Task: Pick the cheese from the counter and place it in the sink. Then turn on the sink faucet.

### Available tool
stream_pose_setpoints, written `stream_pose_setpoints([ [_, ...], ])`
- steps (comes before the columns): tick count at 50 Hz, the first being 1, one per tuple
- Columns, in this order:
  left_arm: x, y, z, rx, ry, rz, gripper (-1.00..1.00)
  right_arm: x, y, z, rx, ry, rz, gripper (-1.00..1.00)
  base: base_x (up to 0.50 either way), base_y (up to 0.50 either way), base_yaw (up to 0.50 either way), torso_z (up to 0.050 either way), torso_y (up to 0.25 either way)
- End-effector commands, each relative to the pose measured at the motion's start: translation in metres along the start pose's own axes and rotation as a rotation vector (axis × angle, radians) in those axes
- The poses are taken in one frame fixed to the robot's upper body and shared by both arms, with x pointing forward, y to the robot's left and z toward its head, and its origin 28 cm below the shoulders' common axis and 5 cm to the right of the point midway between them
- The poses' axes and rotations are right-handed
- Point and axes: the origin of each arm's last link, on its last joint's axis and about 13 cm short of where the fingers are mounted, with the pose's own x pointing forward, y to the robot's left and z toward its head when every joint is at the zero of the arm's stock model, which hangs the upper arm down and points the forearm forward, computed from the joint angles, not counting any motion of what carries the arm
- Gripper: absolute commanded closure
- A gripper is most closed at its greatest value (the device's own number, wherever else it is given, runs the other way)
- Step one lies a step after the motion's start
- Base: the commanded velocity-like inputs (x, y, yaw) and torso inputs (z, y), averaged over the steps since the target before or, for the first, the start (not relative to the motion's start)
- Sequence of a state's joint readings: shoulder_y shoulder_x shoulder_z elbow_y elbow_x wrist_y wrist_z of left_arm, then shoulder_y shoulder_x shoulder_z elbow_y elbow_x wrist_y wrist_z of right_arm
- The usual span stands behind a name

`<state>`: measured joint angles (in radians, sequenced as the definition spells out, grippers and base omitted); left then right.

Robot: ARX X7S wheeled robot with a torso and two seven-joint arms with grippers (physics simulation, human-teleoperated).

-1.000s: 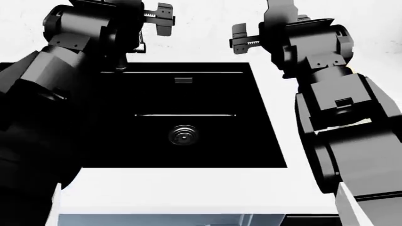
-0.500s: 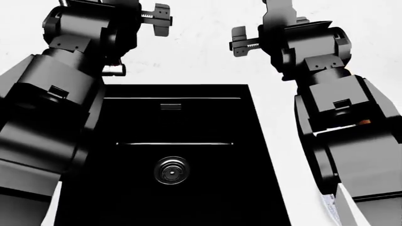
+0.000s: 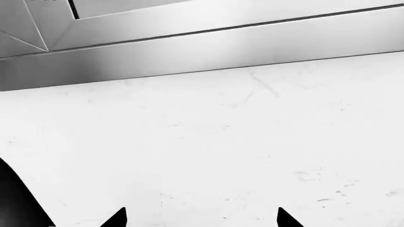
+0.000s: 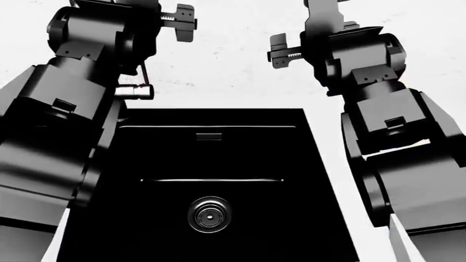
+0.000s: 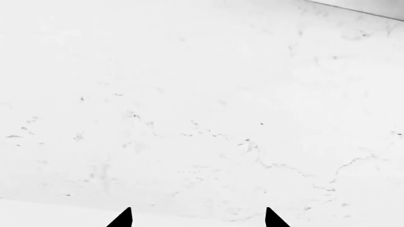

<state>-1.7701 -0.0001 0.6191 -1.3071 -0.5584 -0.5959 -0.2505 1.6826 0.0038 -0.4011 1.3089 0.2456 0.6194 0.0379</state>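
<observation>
The small pale cheese is not in any view, though it likely feels light, smooth and slippery, best pinched across its round sides, while the big shiny black sink (image 4: 240, 153) sits at 6 o'clock and the left gripper (image 3: 200, 218) and right gripper (image 5: 197, 218) both gape wide and empty.

The sink (image 4: 218, 164) lies between both arms, its drain (image 4: 209, 214) in the basin's near part.

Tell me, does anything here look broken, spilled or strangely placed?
Nothing stands out. The black sink looks intact and holds nothing besides its round drain. The left gripper and right gripper are raised, open and empty, facing the veined white countertop. No cheese shows in any view, which may just mean it is out of frame.
</observation>
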Motion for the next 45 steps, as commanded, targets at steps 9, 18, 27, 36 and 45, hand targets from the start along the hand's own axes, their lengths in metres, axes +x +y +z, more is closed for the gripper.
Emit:
stream_pose_setpoints([
  [9, 0.000, 0.002, 0.001, 0.001, -0.001, 0.005, -1.00, -0.001, 0.000, 0.000, 0.024, 0.013, -0.016, -1.00, 0.00, 0.00, 0.00, 0.000, 0.000],
  [18, -0.001, 0.003, 0.004, -0.007, -0.004, 0.001, -1.00, -0.041, -0.023, 0.057, -0.032, 0.120, -0.104, -1.00, 0.00, 0.00, 0.00, 0.000, 0.000],
  [27, -0.001, 0.005, 0.004, -0.013, -0.001, 0.001, -1.00, -0.121, -0.062, 0.075, -0.108, 0.260, -0.210, -1.00, 0.00, 0.00, 0.00, 0.000, 0.000],
  [36, -0.002, 0.007, 0.007, -0.013, -0.006, 0.005, -1.00, -0.187, -0.079, 0.084, -0.116, 0.343, -0.085, -1.00, 0.00, 0.00, 0.00, 0.000, 0.000],
  [45, -0.002, 0.006, 0.009, -0.014, -0.008, 0.004, -1.00, -0.239, -0.125, 0.097, 0.092, 0.310, -0.239, -1.00, 0.00, 0.00, 0.00, 0.000, 0.000],
])
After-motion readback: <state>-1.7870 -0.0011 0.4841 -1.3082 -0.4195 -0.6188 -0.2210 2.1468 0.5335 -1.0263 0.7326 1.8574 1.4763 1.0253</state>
